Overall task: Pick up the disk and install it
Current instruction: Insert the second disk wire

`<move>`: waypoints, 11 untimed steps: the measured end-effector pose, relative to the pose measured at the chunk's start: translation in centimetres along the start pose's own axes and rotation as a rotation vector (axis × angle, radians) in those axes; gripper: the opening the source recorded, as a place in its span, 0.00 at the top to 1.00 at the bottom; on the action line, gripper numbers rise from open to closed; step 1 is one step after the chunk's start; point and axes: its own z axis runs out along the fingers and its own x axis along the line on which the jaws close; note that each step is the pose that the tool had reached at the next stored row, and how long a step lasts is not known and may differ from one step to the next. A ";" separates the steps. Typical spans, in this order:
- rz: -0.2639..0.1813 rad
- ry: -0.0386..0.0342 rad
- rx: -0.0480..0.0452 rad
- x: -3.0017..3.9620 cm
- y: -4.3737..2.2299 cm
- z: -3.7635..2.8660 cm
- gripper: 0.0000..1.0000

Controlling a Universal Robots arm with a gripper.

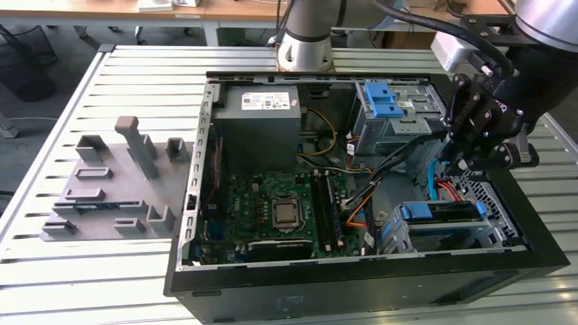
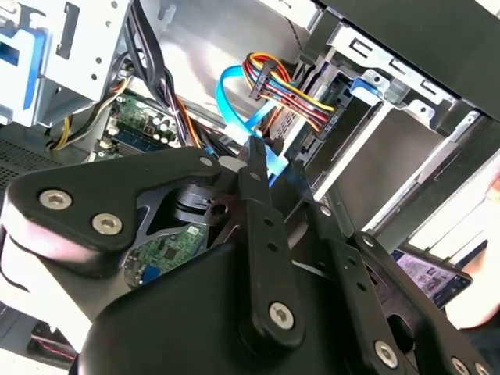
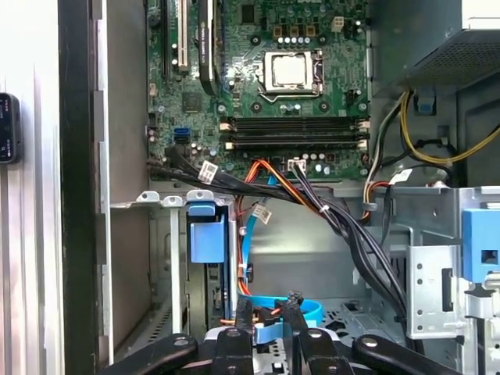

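Disk [image 1: 440, 212] in its blue carrier sits in the drive cage at the near corner of the computer case [image 1: 298, 288], on the exterior view's right; we judge the seating step is not in hand now. The gripper [image 1: 472, 164] hangs just beyond it, near the blue data cable [image 2: 234, 94]; it is partly open. Any move calls for slow travel: cage walls and cables leave little room
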 end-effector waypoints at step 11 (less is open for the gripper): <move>0.000 -0.0106 -0.0003 -0.22 -0.03 0.93 0.84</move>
